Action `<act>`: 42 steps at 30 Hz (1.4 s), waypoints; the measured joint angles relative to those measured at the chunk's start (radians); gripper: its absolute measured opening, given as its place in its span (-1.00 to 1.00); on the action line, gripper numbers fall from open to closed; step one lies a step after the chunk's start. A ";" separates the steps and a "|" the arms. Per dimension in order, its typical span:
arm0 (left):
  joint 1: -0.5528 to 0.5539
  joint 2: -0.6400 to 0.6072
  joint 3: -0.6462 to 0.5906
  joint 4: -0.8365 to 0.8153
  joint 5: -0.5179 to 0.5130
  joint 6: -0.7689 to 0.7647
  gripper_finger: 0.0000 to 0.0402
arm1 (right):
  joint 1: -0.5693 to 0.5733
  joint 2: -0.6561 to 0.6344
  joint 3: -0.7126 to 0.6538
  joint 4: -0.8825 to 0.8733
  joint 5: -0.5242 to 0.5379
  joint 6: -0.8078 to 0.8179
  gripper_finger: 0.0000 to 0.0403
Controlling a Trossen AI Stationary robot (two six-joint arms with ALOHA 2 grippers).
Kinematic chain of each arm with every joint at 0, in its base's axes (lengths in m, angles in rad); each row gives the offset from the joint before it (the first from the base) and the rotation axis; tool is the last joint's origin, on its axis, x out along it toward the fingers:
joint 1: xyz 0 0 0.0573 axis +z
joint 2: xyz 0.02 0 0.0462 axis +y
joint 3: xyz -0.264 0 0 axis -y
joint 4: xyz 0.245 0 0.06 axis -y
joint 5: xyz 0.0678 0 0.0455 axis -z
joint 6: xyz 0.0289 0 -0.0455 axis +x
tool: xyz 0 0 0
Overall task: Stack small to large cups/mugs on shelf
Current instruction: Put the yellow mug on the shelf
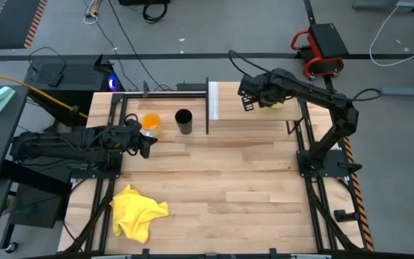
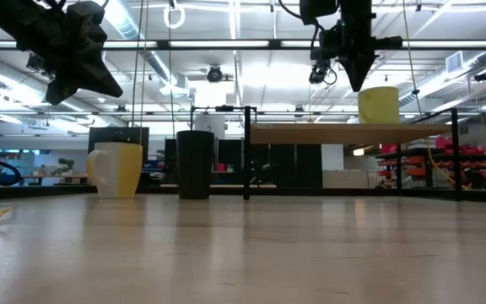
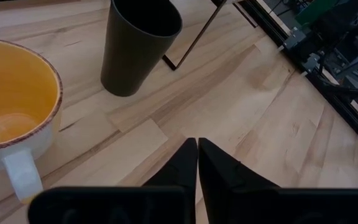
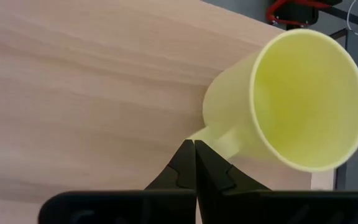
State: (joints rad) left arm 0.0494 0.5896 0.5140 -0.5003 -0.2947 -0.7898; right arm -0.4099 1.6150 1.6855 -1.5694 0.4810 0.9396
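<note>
The table (image 1: 214, 180) is pale wood planks with a dark metal frame around it, sitting on a grey floor with cables and a red-and-black cart behind it. The low view looks across into a big workshop with ceiling lights, desks and racks.

The shelf (image 1: 254, 108) is a raised light-wood platform at the far right of the table, on thin dark legs, with a flat white strip along its left end. The yellow-green mug (image 4: 291, 99) stands upright on it, smooth and glossy, flaring toward the rim, its handle facing the right pincer (image 4: 194, 149). That pincer hangs just above the shelf with its tips pressed together, right beside the handle and holding nothing.

Over at the far left of the table, the orange cup (image 3: 11, 118) has a glossy orange inside, a speckled rim, and a pale outside and handle. The black cup (image 3: 138, 43) is matte, tall and tapered, standing just right of it and near the shelf's left legs. The left pincer (image 3: 197, 149) floats above the table on the near side of those two, fingers together and empty.

A crumpled yellow cloth (image 1: 139, 210) lies at the near left corner. The middle and near right of the table are bare boards.
</note>
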 joint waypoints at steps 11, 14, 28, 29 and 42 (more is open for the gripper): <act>0.000 0.000 0.000 -0.001 0.000 -0.003 -0.88 | 0.001 -0.009 -0.001 -0.002 -0.013 0.003 -1.00; 0.000 0.000 0.000 -0.002 0.000 -0.003 -0.88 | 0.018 -0.009 0.000 0.034 -0.023 0.007 -1.00; 0.000 0.000 0.000 -0.002 0.000 0.001 -0.88 | -0.042 -0.005 -0.054 0.049 -0.021 -0.005 -1.00; 0.000 0.000 0.000 -0.002 0.000 0.001 -0.88 | -0.043 -0.005 -0.067 0.047 -0.028 -0.006 -1.00; 0.000 0.000 0.000 -0.003 0.000 0.001 -0.91 | 0.036 -0.012 -0.089 -0.001 -0.023 0.083 -1.00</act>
State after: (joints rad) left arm 0.0490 0.5897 0.5137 -0.5030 -0.2943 -0.7891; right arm -0.3741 1.6028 1.5963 -1.5707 0.4581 1.0230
